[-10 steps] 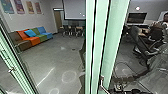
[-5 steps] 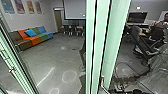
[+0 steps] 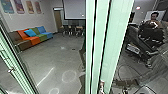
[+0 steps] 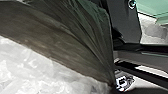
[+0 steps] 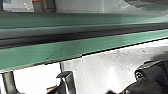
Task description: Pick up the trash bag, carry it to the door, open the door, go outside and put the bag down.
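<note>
Trash bag [image 4: 62, 45], dark, thin, creased

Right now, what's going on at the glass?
The robot seems to be at the door with the trash bag, which shows stretched and gathered to a point at its left arm. Its right wrist is by the green frame; I can't tell if it touches. A person is off to the right.
</note>
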### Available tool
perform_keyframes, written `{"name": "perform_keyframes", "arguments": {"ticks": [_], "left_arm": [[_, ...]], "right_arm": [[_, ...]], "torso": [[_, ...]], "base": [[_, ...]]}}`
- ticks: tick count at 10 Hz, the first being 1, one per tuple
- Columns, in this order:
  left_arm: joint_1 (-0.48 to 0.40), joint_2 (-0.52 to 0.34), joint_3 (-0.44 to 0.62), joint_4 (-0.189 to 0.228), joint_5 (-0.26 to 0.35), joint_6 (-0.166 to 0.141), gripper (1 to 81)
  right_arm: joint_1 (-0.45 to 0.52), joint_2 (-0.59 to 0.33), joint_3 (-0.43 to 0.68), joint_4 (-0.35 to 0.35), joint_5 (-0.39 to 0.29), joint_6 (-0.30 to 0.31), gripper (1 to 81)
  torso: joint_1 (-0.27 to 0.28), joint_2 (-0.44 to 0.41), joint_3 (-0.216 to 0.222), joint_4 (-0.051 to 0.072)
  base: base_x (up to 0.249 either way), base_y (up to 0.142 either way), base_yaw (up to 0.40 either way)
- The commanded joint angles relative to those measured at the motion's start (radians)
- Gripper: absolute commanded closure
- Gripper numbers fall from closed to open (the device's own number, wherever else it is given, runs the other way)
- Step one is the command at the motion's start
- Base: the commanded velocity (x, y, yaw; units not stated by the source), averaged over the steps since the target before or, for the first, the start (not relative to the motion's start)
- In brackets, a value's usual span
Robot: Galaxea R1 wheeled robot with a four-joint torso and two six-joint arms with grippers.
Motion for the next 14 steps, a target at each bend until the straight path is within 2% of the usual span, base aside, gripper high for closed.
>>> {"name": "perform_keyframes", "arguments": {"ticks": [1, 8, 10, 14], "left_arm": [[-0.049, -0.008, 0.010, -0.004, 0.075, 0.001, 81.1], [-0.049, -0.011, 0.011, -0.007, 0.078, 0.001, 81.1], [-0.048, -0.011, 0.011, -0.007, 0.078, 0.001, 81.1], [-0.048, -0.009, 0.013, -0.005, 0.081, 0.001, 81.1]], "right_arm": [[0.181, -0.188, -0.248, -0.025, 0.243, 0.114, 1.0], [0.249, -0.159, -0.314, -0.026, 0.240, 0.113, 1.0], [0.287, -0.195, -0.324, -0.035, 0.235, 0.111, 1.0], [0.302, -0.237, -0.363, -0.078, 0.212, 0.114, 1.0]], "torso": [[0.000, 0.000, 0.000, 0.000], [-0.001, 0.000, 0.000, 0.000], [-0.001, 0.000, -0.001, 0.000], [-0.001, 0.000, -0.001, 0.000]], "base": [[0.000, 0.000, 0.000], [0.000, 0.000, 0.000], [0.000, 0.000, 0.000], [0.000, 0.000, 0.000]]}}
